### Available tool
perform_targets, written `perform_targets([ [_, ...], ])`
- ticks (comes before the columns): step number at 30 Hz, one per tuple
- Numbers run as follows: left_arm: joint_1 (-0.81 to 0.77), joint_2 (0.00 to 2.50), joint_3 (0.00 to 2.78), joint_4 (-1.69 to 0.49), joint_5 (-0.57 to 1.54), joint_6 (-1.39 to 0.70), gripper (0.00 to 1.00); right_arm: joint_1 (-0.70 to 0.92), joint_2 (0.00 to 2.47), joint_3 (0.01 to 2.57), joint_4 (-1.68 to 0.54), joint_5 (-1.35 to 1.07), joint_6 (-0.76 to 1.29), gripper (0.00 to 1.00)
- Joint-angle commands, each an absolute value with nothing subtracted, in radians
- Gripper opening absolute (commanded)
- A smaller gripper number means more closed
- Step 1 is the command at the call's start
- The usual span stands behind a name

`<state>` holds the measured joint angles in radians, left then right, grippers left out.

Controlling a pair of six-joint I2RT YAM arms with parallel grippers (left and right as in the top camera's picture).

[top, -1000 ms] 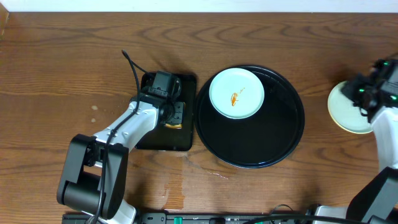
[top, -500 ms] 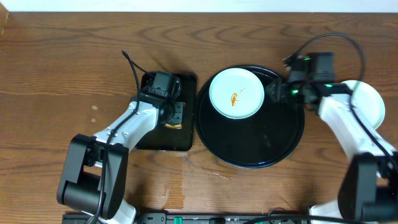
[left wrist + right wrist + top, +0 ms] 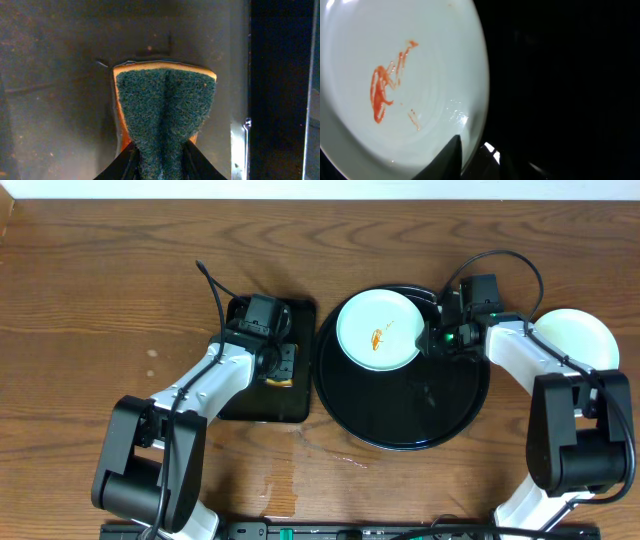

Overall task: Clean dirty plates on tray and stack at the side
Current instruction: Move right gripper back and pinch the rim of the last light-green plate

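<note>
A pale mint-blue plate (image 3: 380,330) with an orange sauce smear (image 3: 382,92) lies at the upper left of the round black tray (image 3: 430,395). My right gripper (image 3: 428,340) is at that plate's right edge. In the right wrist view its fingers (image 3: 452,157) straddle the rim of the plate (image 3: 395,90), one above and one outside; the gripper (image 3: 480,160) is closing on it. My left gripper (image 3: 283,370) is shut on a green-and-orange sponge (image 3: 165,110), fingertips (image 3: 125,167) squeezing its near end, gripper (image 3: 161,165) low over the small tray.
A rectangular black tray (image 3: 260,405) lies left of the round tray, under the sponge. A pale plate (image 3: 578,350) rests on the wooden table to the right of the round tray, beside my right arm. The dark tray floor (image 3: 570,90) fills the right wrist view's right side.
My right arm swung left from the plate at the table's right side to the tray and is closing on the smeared plate's rim. The left arm and sponge have not moved.
</note>
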<state>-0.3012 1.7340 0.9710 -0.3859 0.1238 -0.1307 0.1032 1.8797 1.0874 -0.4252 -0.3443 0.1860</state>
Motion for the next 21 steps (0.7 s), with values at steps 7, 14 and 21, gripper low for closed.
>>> perform_targets([
  [7,-0.298,1.74,0.958,-0.391,0.108,-0.136,0.27,0.106,1.891,1.095,-0.501,-0.276,0.258,0.1],
  [14,-0.298,1.74,0.958,-0.392,0.108,-0.136,0.27,0.106,1.891,1.095,-0.574,-0.243,0.276,0.01],
  [21,-0.298,1.74,0.958,-0.392,0.108,-0.136,0.27,0.106,1.887,1.096,-0.597,-0.243,0.276,0.01],
])
